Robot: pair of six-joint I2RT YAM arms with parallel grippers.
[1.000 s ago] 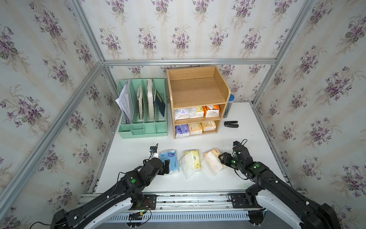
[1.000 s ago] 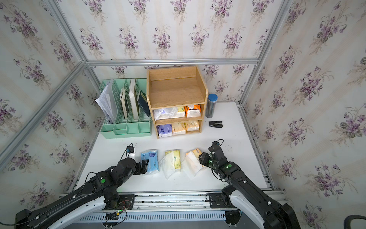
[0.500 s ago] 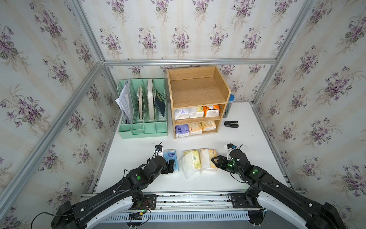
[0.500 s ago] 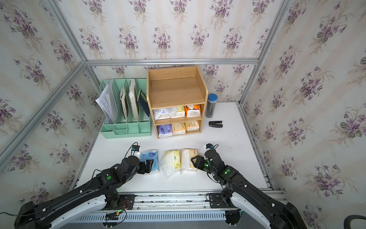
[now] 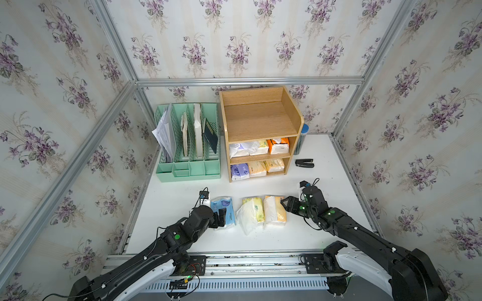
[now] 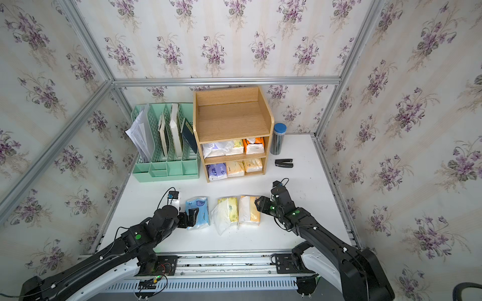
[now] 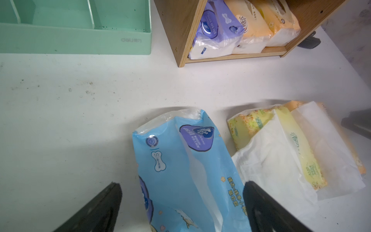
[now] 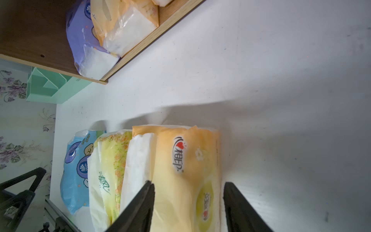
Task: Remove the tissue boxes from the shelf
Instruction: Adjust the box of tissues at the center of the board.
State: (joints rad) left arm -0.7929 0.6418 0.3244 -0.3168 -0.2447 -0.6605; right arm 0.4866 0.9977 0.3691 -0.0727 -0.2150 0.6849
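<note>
Orange pack [image 8: 180, 160] down on bench [image 8: 281, 80] — right pincer [image 8: 188, 183] around it, can't tell if holding. Open wide, lift straight off. Left pincer [image 7: 181, 183] open around blue pack [image 7: 176, 152].

arms [image 5: 360, 232]: black shells | white bases [image 5: 357, 263] | green lights [image 5: 177, 236] | black cables [image 5: 316, 179]

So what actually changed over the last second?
The right gripper turned the orange-yellow pack from a slant to straight and slid it up against the yellow-green pack on the table. Its jaws now straddle the pack loosely and seem to be letting go. The left gripper stayed open around the blue pack, barely shifting. The shelf and its remaining packs look unchanged.
</note>
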